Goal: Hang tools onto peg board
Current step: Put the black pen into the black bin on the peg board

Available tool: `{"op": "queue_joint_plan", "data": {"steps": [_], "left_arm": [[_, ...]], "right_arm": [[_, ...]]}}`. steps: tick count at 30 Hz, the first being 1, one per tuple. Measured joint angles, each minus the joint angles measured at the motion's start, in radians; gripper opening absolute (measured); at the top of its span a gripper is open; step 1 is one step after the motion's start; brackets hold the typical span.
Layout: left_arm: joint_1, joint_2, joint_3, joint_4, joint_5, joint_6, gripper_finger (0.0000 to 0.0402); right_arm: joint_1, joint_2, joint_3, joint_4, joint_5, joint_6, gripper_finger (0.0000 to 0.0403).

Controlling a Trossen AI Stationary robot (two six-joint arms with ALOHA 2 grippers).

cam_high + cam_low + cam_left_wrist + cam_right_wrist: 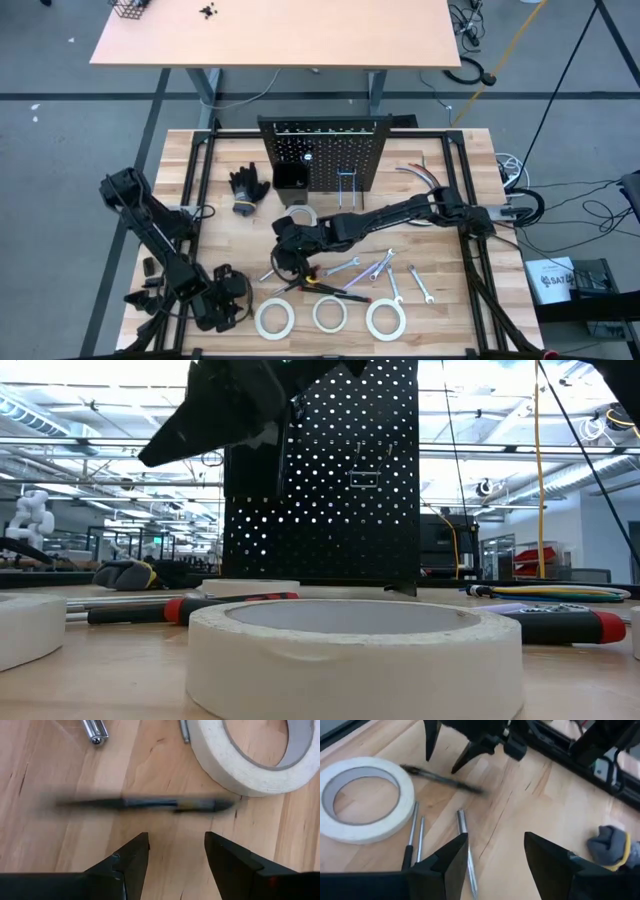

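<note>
Pick-up stage: my right gripper (pixel 287 262), fingers spread and empty, hovers over the screwdrivers (pixel 330 290); next I must descend and grip one. Left gripper (pixel 232 298) waits open.

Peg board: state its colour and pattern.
Black peg board, dotted with rows of small holes; clearest in the low view.

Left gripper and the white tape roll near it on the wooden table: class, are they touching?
Apart. In the left wrist view, the left gripper has its open dark fingers over bare wood, and a clear strip of table separates them from the white tape roll.
</note>
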Motion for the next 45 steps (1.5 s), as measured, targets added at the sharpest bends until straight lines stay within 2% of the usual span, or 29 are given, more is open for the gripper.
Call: {"op": "queue_joint_plan", "data": {"steps": [9, 17, 23, 28, 34, 39, 42, 45], "left_arm": [[0.039, 0.016, 0.0, 0.012, -0.005, 0.05, 0.0196], [0.162, 0.019, 0.0, 0.03, -0.023, 0.226, 0.0196], [0.259, 0.023, -0.005, 0.053, -0.089, 0.35, 0.0196], [0.343, 0.023, -0.005, 0.066, -0.089, 0.438, 0.0196], [0.418, 0.022, -0.005, 0.141, -0.081, 0.544, 0.0196], [0.456, 0.022, -0.005, 0.196, -0.076, 0.603, 0.0196], [0.464, 0.018, -0.004, 0.223, -0.073, 0.6, 0.0196], [0.439, -0.019, 0.005, 0.182, -0.079, 0.579, 0.0196]], "right_arm": [[0.0, 0.0, 0.0, -0.085, 0.0, 0.067, 0.0187], [0.002, -0.001, 0.0, -0.116, 0.0, 0.071, 0.0187], [0.004, -0.001, 0.0, -0.16, -0.01, 0.113, 0.0187], [0.004, -0.001, 0.0, -0.189, -0.023, 0.13, 0.0187], [0.001, -0.002, 0.0, -0.18, -0.075, 0.069, 0.0187], [-0.006, -0.002, 0.0, -0.152, -0.077, 0.008, 0.0187], [-0.008, -0.002, 0.0, -0.139, -0.075, -0.016, 0.0187], [-0.007, -0.002, 0.0, -0.134, -0.073, -0.022, 0.0187]]}}
